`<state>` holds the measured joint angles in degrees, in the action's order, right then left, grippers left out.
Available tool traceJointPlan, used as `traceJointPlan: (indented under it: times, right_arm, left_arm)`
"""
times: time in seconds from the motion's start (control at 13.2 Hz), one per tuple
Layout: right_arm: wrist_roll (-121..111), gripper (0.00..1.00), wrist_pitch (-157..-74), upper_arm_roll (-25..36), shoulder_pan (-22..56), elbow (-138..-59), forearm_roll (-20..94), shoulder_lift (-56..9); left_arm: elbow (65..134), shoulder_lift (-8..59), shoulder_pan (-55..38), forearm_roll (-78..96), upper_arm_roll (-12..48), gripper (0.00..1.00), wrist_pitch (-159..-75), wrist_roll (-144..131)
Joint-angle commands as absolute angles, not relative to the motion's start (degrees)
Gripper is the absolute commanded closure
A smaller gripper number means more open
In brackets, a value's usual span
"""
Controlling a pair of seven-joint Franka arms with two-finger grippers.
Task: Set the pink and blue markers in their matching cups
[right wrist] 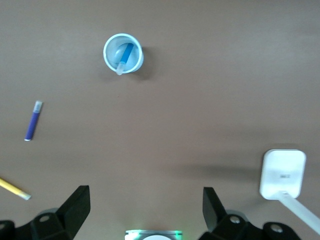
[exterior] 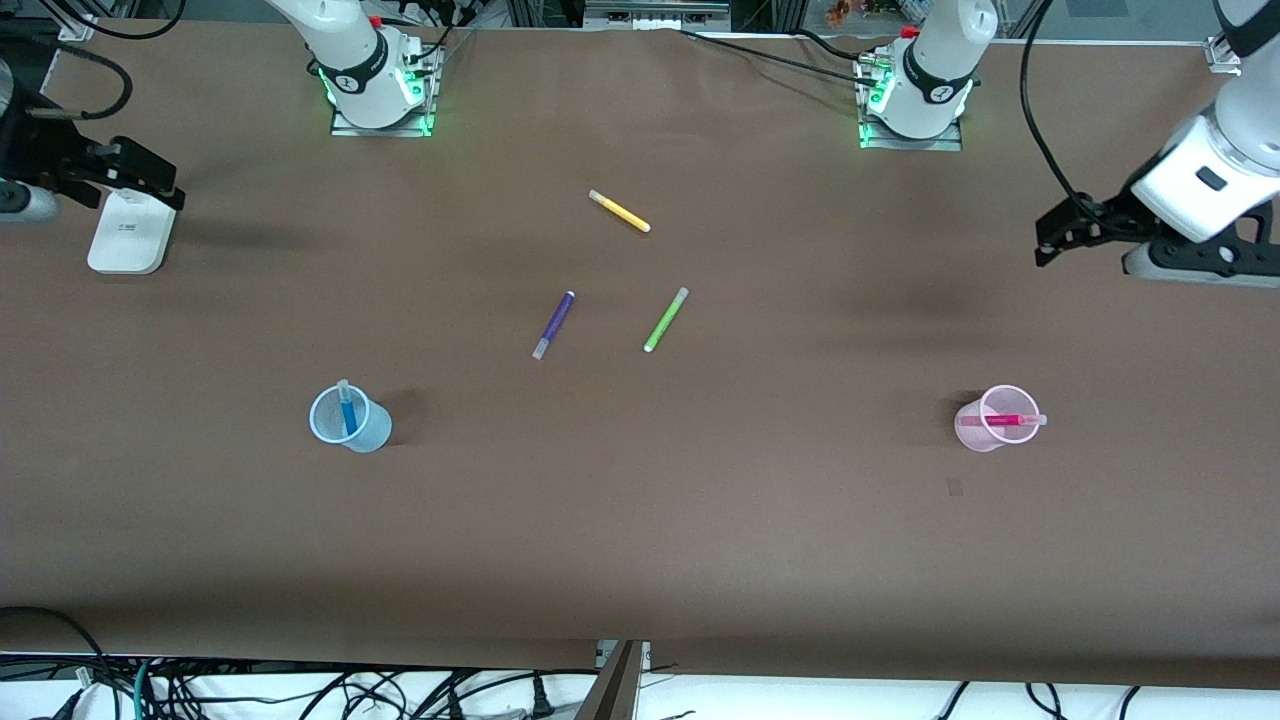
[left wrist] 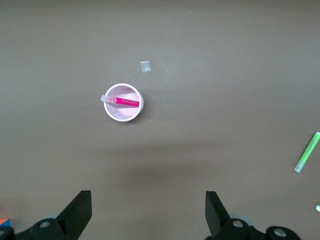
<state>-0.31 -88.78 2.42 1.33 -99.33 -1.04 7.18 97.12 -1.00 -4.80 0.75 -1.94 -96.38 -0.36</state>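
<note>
Both markers sit in their matching cups.
The blue marker [exterior: 348, 411] stands in the blue cup [exterior: 366, 432], the pink marker [exterior: 1005, 420] in the pink cup [exterior: 972, 428]; the left gripper [exterior: 1042, 242] and the right gripper [exterior: 150, 180] wait wide open, holding nothing, well apart from both.

Yellow pen [exterior: 620, 212], purple pen [exterior: 553, 324], green pen [exterior: 666, 319]
</note>
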Motion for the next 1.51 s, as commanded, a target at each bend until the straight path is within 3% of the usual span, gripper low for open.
traceJointPlan:
  times: [0.0,1.44]
  right_arm:
    - [-1.23,0.01,-88.77,1.85,1.05,-97.48,-2.81,7.21]
    - [-1.23,0.01,-86.13,1.58,1.58,-93.69,-2.55,3.60]
  left_arm:
    - [95.98,-1.05,-5.54,1.06,-3.08,0.00,-97.12,0.62]
    - [94.83,-1.50,-4.83,-1.76,-0.62,0.00,-92.02,-0.09]
